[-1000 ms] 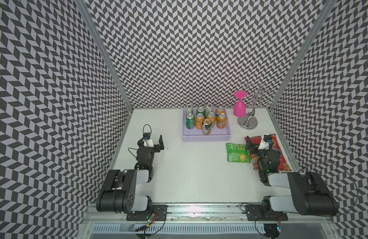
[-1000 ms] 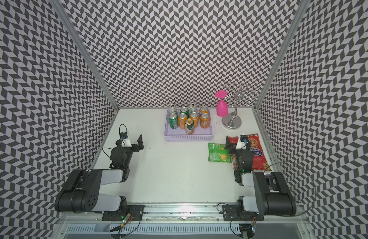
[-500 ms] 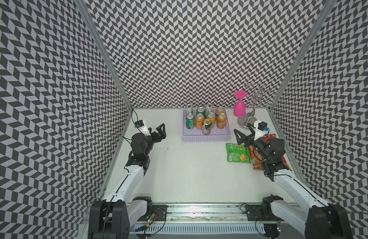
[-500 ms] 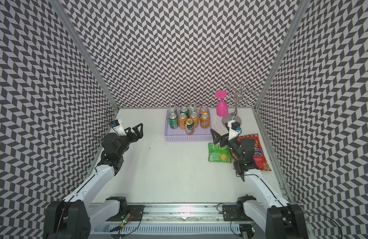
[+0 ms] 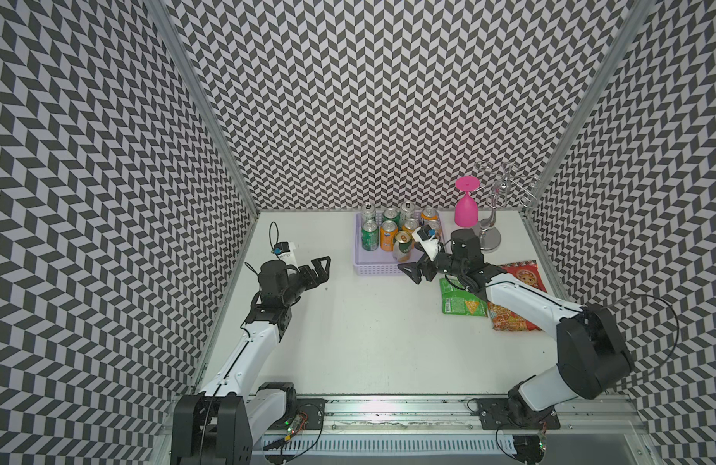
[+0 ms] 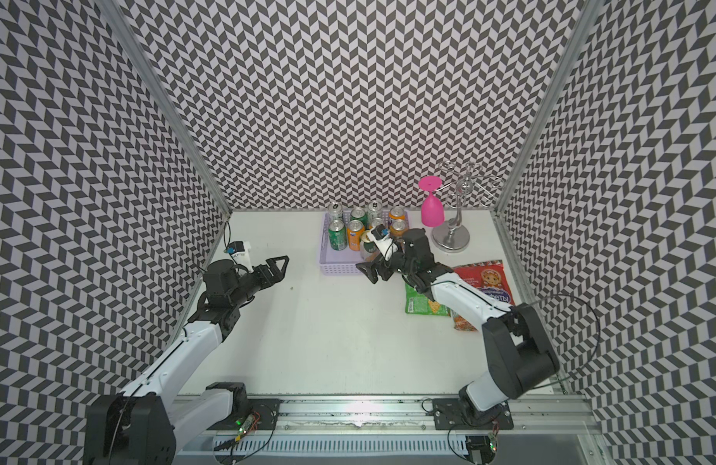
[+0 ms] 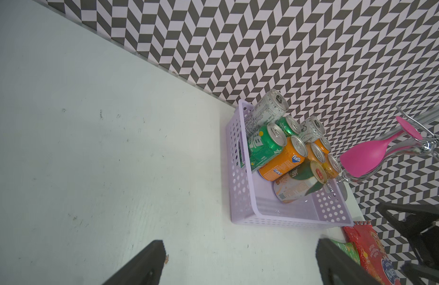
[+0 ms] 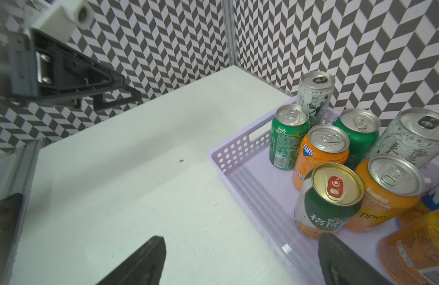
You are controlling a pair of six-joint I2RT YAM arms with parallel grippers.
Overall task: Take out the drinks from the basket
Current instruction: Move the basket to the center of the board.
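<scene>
Your left gripper hangs over the white table, well to the left of the basket. Its tips point toward the basket, and its fingers are spread wide with nothing between them. Only the wrist views show you the handle slot in the basket's left wall.

All nine cans are inside the basket, crowded against its back wall, and the front strip of its floor is bare. From above you get colours only. The right wrist view adds the labels: a Sprite can at the left, a Fanta can beside it, and nearest the front a gold-lidded can with a red tab. That can touches the orange can behind it. In both top views the white wrist camera covers part of the right-hand cans.

Your right gripper is at the basket's front right corner, jaws wide apart and empty. In the right wrist view one finger shows over the table and the other over the basket floor, with the front wall between them. You cannot tell its height from any view.

Right of the basket and nearer you lie a green snack bag and, beyond it, a red snack bag, with the right arm passing above both. By the basket's back right corner a pink goblet hangs upside down on a chrome rack.
</scene>
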